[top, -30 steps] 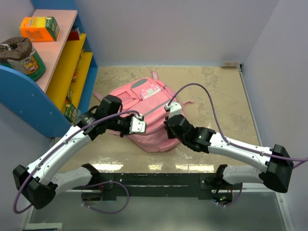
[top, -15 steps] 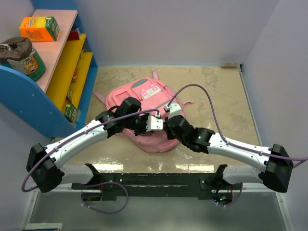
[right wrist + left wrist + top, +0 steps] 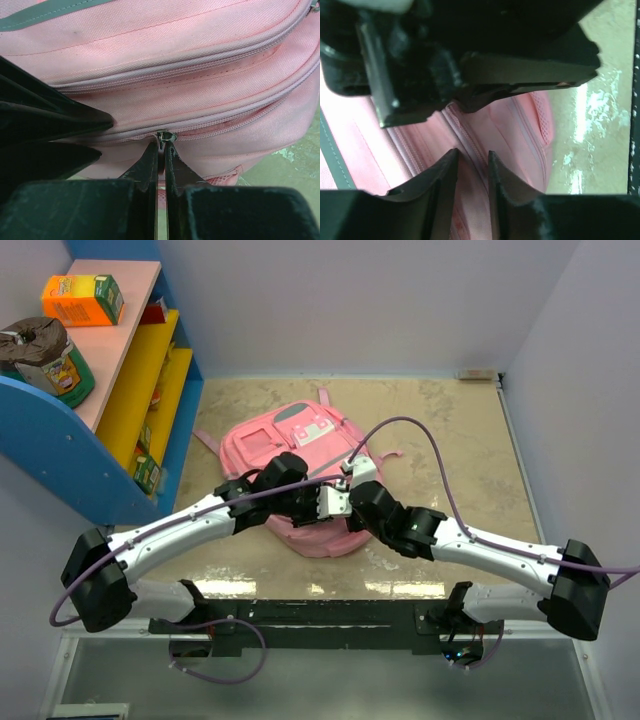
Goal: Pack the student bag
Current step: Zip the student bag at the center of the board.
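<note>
The student bag [image 3: 300, 445] is a pink backpack with a grey top patch, lying flat mid-table. It fills the right wrist view [image 3: 165, 65] and shows in the left wrist view [image 3: 520, 130]. My right gripper [image 3: 348, 512] is at the bag's near edge. In its wrist view it [image 3: 162, 146] is shut on the metal zipper pull [image 3: 164, 136] of a zip line. My left gripper [image 3: 325, 502] is right beside it. In its wrist view it [image 3: 472, 160] stands narrow, with a fold of pink fabric by the zip between its fingers. The right gripper's black body [image 3: 485, 60] hangs just above.
A blue shelf unit [image 3: 60, 455] with yellow boards stands at the left, holding an orange box [image 3: 82, 298] and a round can [image 3: 45, 358]. Walls close the back and right. The right arm's purple cable [image 3: 420, 430] arcs over the bag's right side.
My left arm has swung right across the bag's near edge until its gripper sits against the right gripper. The right arm and the bag have hardly moved.
</note>
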Robot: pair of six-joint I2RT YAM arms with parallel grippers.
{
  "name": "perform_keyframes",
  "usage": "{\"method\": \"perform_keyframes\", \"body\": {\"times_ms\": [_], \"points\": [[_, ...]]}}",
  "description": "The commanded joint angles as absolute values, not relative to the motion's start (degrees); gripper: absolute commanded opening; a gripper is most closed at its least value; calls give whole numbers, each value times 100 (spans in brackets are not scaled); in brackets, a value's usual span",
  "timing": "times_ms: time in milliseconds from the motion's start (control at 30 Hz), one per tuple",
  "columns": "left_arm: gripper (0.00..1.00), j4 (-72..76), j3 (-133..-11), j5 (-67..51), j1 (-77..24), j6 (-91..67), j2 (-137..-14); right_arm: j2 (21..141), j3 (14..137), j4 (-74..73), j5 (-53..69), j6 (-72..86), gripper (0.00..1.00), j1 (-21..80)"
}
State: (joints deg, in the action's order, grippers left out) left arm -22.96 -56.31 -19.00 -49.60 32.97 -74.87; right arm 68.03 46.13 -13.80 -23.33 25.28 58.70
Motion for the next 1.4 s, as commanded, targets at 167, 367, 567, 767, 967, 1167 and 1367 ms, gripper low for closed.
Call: {"method": "perform_keyframes", "body": {"times_ms": [167, 367, 567, 767, 967, 1167, 1367], "points": [[5, -1441, -4948, -228, -4992, 2891, -7339, 6556, 4614, -800, -2197, 2724, 0, 5862], [0, -2161, -4852, -685, -4984, 3216, -6918, 6601, 4614, -975, -2136, 2672, 0, 5573], [0, -3005, -4711, -1343, -4562, 3954, -6338, 6583, 4641, -1239, -1951, 2540, 0, 5081], [0, -3682, -4685, -1853, -3596, 4657, -6030, 6662, 4676, -1380, -1977, 2479, 0, 4896], [0, -4464, -4342, -2047, -3279, 5755, -5476, 6864, 4842, -1397, -2214, 2277, 0, 4790], [0, -4782, -3683, -1723, -2884, 7022, -4554, 7031, 4983, -1257, -2172, 2057, 0, 4685], [0, -4719, -3937, -2074, -2488, 7294, -4640, 7259, 5010, -1081, -2283, 1951, 0, 4685]]}}
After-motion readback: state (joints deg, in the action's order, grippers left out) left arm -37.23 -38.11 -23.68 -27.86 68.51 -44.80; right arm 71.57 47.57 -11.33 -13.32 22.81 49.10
